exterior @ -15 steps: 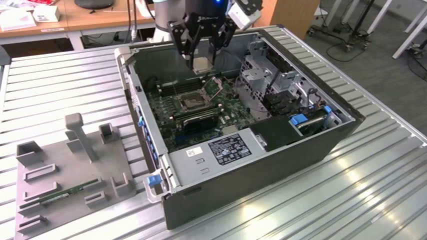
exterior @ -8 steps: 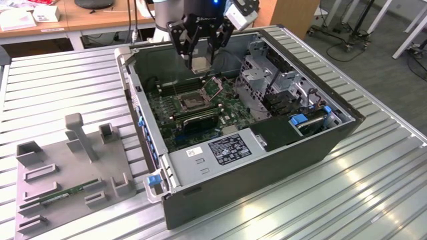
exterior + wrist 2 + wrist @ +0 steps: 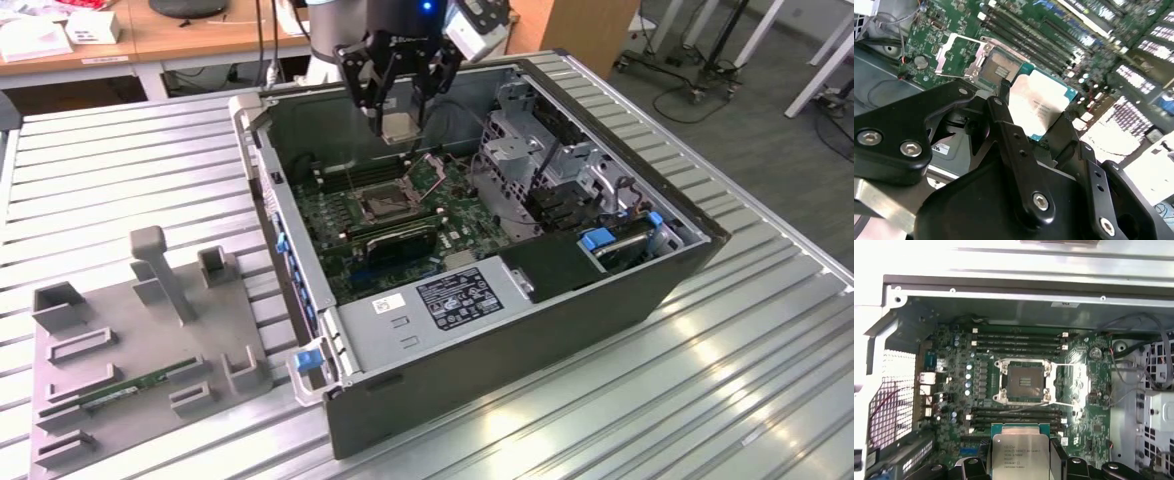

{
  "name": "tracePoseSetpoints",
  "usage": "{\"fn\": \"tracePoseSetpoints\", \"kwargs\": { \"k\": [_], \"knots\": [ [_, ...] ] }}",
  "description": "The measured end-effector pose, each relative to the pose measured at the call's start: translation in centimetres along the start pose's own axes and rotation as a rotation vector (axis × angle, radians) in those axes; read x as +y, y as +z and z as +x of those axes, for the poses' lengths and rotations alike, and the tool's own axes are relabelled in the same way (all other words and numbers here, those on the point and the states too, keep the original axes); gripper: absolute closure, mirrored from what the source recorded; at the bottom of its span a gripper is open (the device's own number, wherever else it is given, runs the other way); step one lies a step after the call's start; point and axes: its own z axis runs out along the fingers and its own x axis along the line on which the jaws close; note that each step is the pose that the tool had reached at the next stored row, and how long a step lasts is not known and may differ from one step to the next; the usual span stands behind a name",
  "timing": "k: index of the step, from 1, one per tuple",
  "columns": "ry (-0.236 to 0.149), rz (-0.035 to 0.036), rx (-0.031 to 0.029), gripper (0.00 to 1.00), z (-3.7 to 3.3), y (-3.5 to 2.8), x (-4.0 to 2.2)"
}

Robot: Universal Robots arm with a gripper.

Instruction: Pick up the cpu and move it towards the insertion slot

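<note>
While the pincer (image 3: 396,122) hangs above the open computer case (image 3: 534,300), its black fingers (image 3: 1004,107) are clamped on opposite edges of the cpu (image 3: 1040,102), which is carried flat with its silvery top facing the wrist cameras. Holding the chip level and by its rim probably keeps the underside clear for seating, though that underside is hidden.

Below the pincer and a little ahead of it lies the insertion slot (image 3: 1025,380), a square metal frame with a dark centre on the green motherboard (image 3: 387,225); its retaining plate (image 3: 954,55) is swung open to one side, leaving the socket exposed. In the first wrist view the cpu (image 3: 1020,450) sits short of the slot, over the long black memory slots (image 3: 1016,415) that run beside it, so chip and socket are near but apart.

The cpu's near edge is cut off there, and the fingertips' exact contact is hard to make out. Well away from the pincer, on the counter (image 3: 120,180), a grey fixture tray (image 3: 147,370) holds a thin green memory stick (image 3: 134,387).
</note>
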Motion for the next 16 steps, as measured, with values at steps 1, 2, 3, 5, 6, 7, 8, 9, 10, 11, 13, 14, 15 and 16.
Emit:
{"fn": "tracePoseSetpoints", "kwargs": {
  "k": [1, 2, 3, 5, 6, 7, 8, 9, 10, 11, 13, 14, 15, 16],
  "knots": [
    [0.0, -0.0001, -0.0001, 0.45, -0.13, 0.17, 0.29],
    [0.0, -0.0002, -0.0001, 0.45, -0.25, 0.33, 0.58],
    [0.0, 0.0, 0.0, 0.45, -0.37, 0.48, 0.88],
    [0.0, -0.0001, -0.0001, 0.45, -0.59, 0.8, 1.39],
    [0.0, -0.0001, 0.0, 0.45, -0.72, 0.98, 1.6],
    [0.0, 0.0, -0.0001, 0.45, -0.84, 1.17, 1.83],
    [0.0, -0.0001, -0.0001, 0.45, -0.94, 1.34, 2.06],
    [0.0, -0.0002, -0.0001, 0.45, -1.0, 1.49, 2.28],
    [0.0, 0.0, 0.0, 0.45, -1.03, 1.6, 2.49],
    [0.0, -0.0002, -0.0001, 0.45, -1.04, 1.7, 2.7],
    [0.0, -0.0007, -0.0001, 0.45, -1.04, 1.86, 3.09],
    [0.0, -0.0008, -0.0001, 0.45, -1.05, 1.95, 3.36],
    [0.0, -0.0008, 0.0, 0.45, -1.05, 2.02, 3.6],
    [0.0, -0.0009, 0.0, 0.45, -1.06, 2.1, 3.83]
  ]
}}
